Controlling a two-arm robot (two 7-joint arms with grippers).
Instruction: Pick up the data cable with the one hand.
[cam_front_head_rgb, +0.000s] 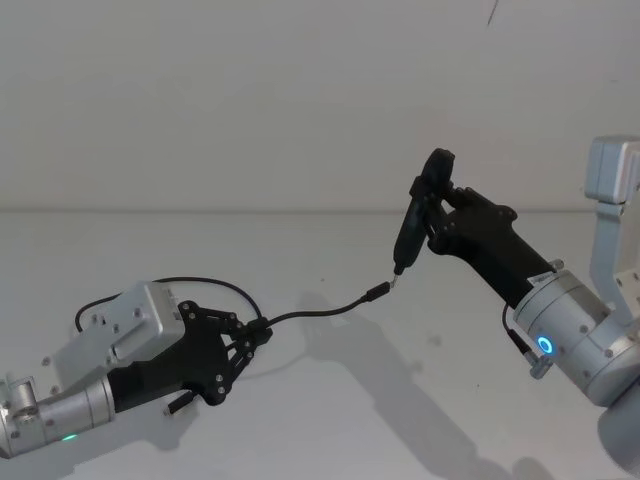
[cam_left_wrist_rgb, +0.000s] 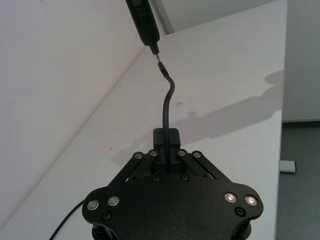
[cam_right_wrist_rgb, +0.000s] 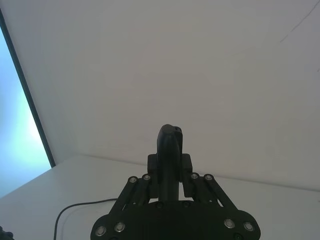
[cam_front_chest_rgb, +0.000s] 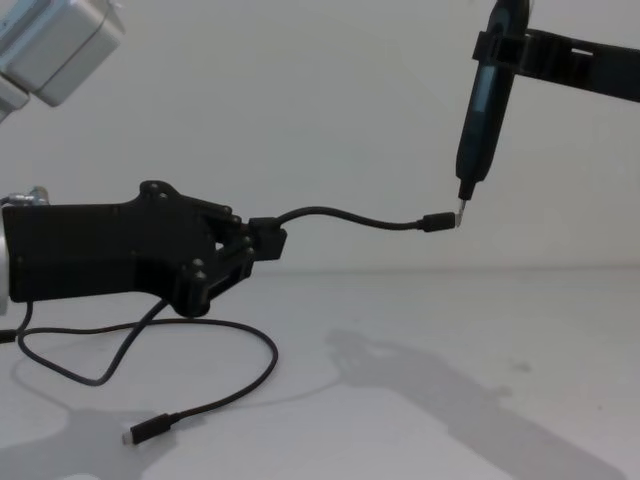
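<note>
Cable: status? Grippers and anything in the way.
Left gripper shut on cable, lifted off table. Right gripper shut on pen tool, tip at the cable's raised plug. Other plug on table. Nothing in the way.

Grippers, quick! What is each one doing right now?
Left gripper: jaws shut on the data cable, lifted off the table.
Right gripper: jaws shut on the pen-like tool.

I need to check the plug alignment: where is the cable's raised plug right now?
In the chest view the data cable plug hangs mid-air right of the left claw, touching the pen tool tip.
</note>
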